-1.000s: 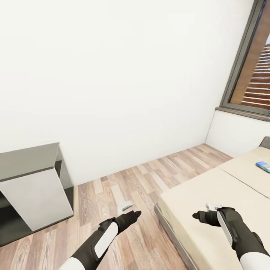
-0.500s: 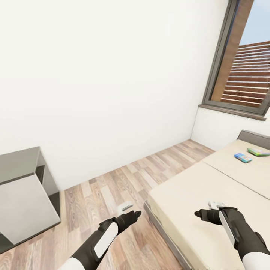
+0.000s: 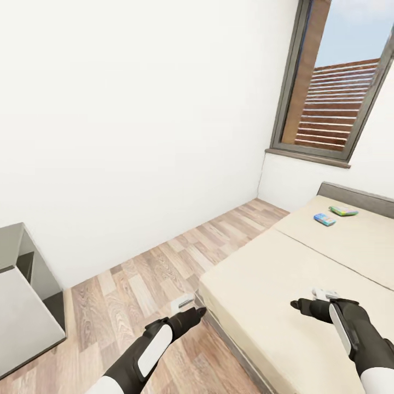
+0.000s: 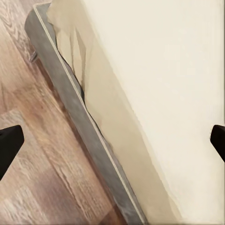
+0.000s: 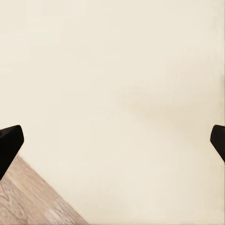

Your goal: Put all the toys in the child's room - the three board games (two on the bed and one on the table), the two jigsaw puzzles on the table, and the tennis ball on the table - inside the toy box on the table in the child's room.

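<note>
- Overhead, a blank white wall (image 3: pixel 137 109) takes up the upper left and centre of the head view.
- Below it, a wood-plank floor (image 3: pixel 137 284) runs from the lower left toward the far corner at centre right.
- At lower right, a bed (image 3: pixel 273 306) with a cream cover and a grey frame reaches up to a grey headboard at the right edge; the left wrist view looks down on its grey side rail against the planks.
- At upper right, a dark-framed window (image 3: pixel 328 104) shows a slatted wooden screen and blue sky.
- At the left edge, a grey cabinet (image 3: pixel 22 295) with a pale front stands on the floor.
- At bottom centre, the left gripper (image 3: pixel 197 313) hangs over the floor just beside the bed's near corner; in its wrist view the two dark fingertips sit at opposite edges of the frame, jaws spread wide, holding nothing.
- At lower right, the right gripper (image 3: pixel 298 304) hangs over the bed cover; its wrist view likewise has its fingertips at opposite edges, jaws spread, nothing between them.
- Near the headboard at right, two board games lie on the bed, close together but apart: a white-green box (image 3: pixel 343 210) farther back and a smaller blue box (image 3: pixel 324 219) in front of it, both well apart from either gripper.
</note>
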`<state>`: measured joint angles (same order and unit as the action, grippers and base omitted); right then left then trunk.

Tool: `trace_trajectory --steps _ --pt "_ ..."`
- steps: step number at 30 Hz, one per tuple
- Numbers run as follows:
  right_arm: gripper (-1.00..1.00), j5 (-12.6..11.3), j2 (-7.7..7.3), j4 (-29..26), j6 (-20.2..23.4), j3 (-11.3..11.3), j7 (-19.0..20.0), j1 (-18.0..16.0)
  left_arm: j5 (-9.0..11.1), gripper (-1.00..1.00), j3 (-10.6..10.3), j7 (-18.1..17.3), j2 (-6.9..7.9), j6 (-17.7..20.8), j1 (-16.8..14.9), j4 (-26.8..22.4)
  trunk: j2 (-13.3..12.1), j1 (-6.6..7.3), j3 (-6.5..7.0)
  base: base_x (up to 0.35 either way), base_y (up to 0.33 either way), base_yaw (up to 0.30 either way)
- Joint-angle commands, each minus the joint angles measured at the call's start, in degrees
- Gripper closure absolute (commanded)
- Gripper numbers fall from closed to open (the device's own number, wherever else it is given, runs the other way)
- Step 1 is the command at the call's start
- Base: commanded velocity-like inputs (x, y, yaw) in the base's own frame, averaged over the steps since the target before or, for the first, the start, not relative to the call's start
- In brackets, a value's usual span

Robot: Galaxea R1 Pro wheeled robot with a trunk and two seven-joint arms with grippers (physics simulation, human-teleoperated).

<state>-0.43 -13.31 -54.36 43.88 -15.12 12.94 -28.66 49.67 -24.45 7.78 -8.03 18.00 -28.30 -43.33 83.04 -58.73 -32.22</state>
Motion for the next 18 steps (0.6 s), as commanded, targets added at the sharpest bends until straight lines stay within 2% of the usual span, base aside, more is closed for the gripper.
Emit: trace_trajectory --steps 1,8,13,18 --pt "-1.0 0.0 -0.02 -0.6 0.3 -0.7 0.3 0.0 0.6 -1.0 -0.2 0.5 0.03 0.1 0.0 -0.3 0.0 0.0 -0.09 0.0 0.0 -0.255" --pt "-1.0 0.0 -0.09 -2.0 0.2 -2.7 0.5 0.0 0.6 -1.0 -0.2 0.5 0.05 0.1 0.5 -1.6 0.0 0.0 -0.33 0.0 0.0 -0.256" --pt "-1.0 0.0 -0.11 -2.5 0.2 -3.5 0.5 0.0 0.5 -1.0 -0.3 0.7 0.12 0.0 1.6 -4.2 0.0 0.0 -0.5 0.0 0.0 -0.257" --pt "-1.0 0.0 -0.13 -2.9 0.2 -3.9 0.6 0.1 0.2 -1.0 -0.3 0.8 0.6 0.0 4.1 -8.8 0.0 0.0 -0.66 0.0 0.0 -0.257"
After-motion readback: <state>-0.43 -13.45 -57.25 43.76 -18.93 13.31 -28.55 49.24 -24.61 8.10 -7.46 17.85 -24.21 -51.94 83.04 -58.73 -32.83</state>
